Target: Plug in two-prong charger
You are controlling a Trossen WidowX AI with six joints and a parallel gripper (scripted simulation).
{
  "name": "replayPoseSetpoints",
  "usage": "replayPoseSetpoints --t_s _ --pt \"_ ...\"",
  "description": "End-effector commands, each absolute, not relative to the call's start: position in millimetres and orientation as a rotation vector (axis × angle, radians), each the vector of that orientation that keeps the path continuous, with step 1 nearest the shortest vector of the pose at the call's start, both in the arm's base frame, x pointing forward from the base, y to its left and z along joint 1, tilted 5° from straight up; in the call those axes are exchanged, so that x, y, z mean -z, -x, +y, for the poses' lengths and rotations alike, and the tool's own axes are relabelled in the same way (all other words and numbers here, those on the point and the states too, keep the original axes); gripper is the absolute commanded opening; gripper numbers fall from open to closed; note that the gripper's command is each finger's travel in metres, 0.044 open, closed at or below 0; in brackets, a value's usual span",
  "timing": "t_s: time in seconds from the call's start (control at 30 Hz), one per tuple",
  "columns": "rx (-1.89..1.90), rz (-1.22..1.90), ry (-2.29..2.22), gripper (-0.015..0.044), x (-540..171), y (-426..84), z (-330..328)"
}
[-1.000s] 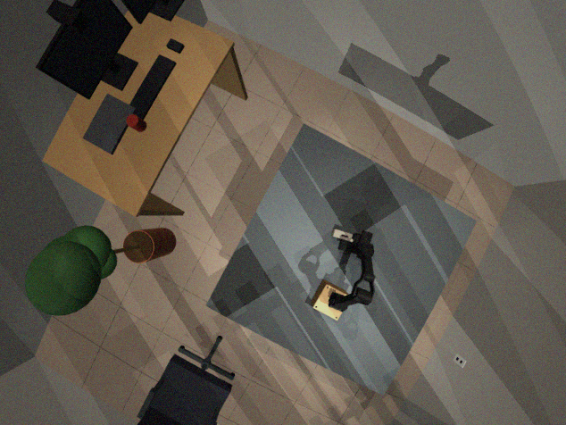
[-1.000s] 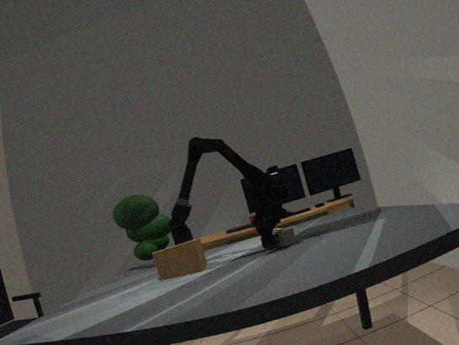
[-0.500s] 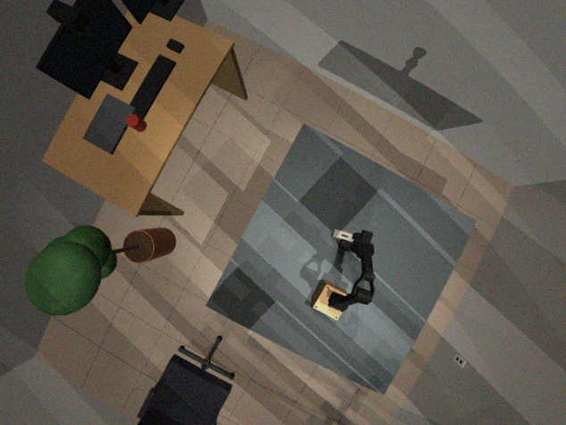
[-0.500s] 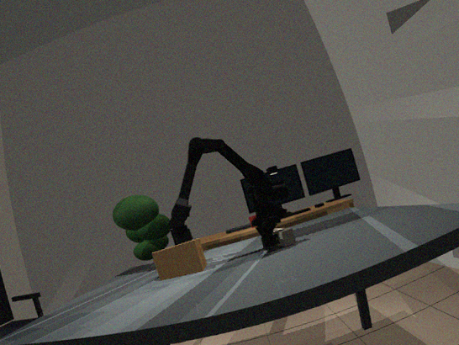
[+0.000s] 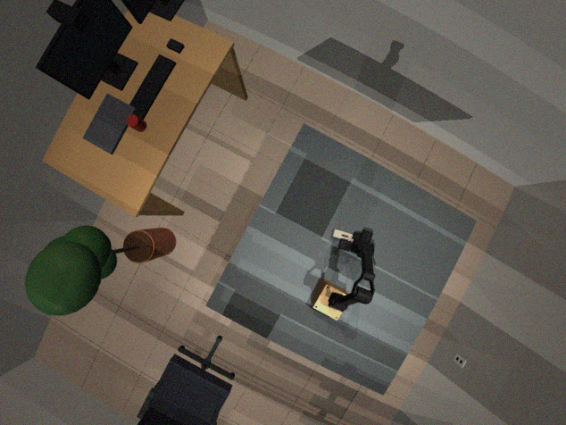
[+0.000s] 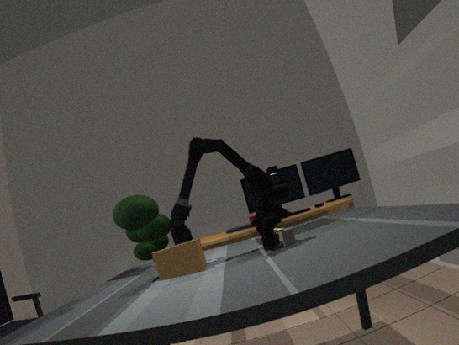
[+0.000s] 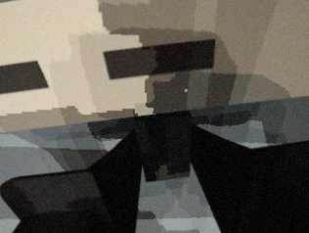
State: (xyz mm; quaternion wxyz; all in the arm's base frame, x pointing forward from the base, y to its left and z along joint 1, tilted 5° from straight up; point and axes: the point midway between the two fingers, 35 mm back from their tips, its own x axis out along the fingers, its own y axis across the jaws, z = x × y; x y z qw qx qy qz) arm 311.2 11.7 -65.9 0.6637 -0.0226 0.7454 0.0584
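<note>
The cream power strip (image 5: 337, 232) (image 6: 288, 236) (image 7: 64, 46) lies on the grey-blue table. Its upper face shows two dark slots in the wrist view, the right slot (image 7: 186, 55) fully in frame, the left one cut off by the frame edge. My gripper (image 6: 271, 242) (image 7: 160, 129) is shut on the dark charger (image 7: 164, 159), low at the table beside the strip. The charger's front end is at the strip's near edge, below and slightly right of the middle of the right slot. The prongs do not show; whether they are in any opening cannot be told.
A yellow-tan block (image 5: 325, 307) (image 6: 179, 260) stands on the table by the arm's base. The arm (image 5: 367, 261) (image 6: 209, 144) arches between it and the strip. A wooden desk (image 5: 157, 160) with monitors, a potted plant (image 5: 63, 274) and a chair (image 5: 187, 388) stand away from the table.
</note>
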Motion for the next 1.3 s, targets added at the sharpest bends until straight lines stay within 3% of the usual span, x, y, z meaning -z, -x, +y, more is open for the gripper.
replayPoseSetpoints --t_s 0.0,1.27 --pt "-0.13 1.676 0.044 0.0 64.5 -314.2 12.3" --pt "-0.13 1.676 0.044 0.0 64.2 -324.4 13.4"
